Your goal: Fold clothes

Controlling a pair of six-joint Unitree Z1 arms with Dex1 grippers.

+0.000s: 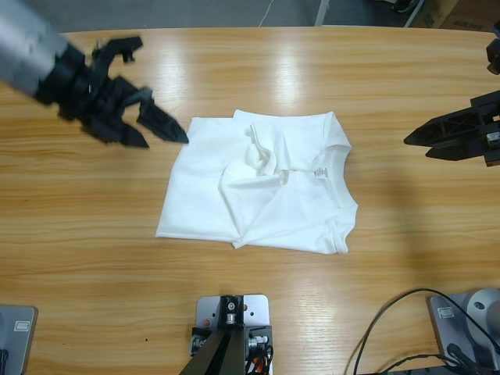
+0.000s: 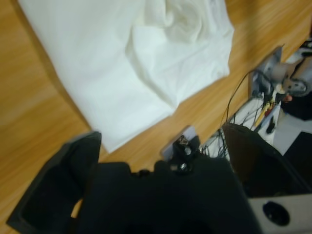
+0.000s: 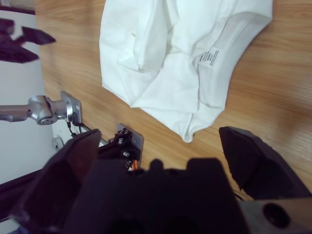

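While both arms hang clear of the cloth, one white T-shirt (image 1: 258,183) lies in a rough, half-folded bundle near the middle of the long wooden table (image 1: 94,234). It is the only garment in view. Its layers overlap unevenly: a flat panel on the near left side, a crumpled ridge rising toward the far edge, and one sleeve hem poking out at the near right corner. One small neck label (image 1: 319,170) with dark print sits face up on the right part of the bundle, beside the ribbed collar band.

Two grippers are visible, one on each side. On the left side of the high view, the left gripper (image 1: 156,125) hovers with its tips just beside the shirt's far left corner; its two black jaws are spread apart and hold nothing. At the right edge, the right gripper (image 1: 418,139) points toward the shirt but stays well apart from it, jaws likewise parted and empty.

Seen from the left wrist, the T-shirt (image 2: 141,58) fills the upper part of the frame beyond the spread jaws. From the right wrist, the T-shirt (image 3: 170,63) and its label (image 3: 209,57) lie ahead, and the other arm's gripper (image 3: 22,41) shows small at the far left.
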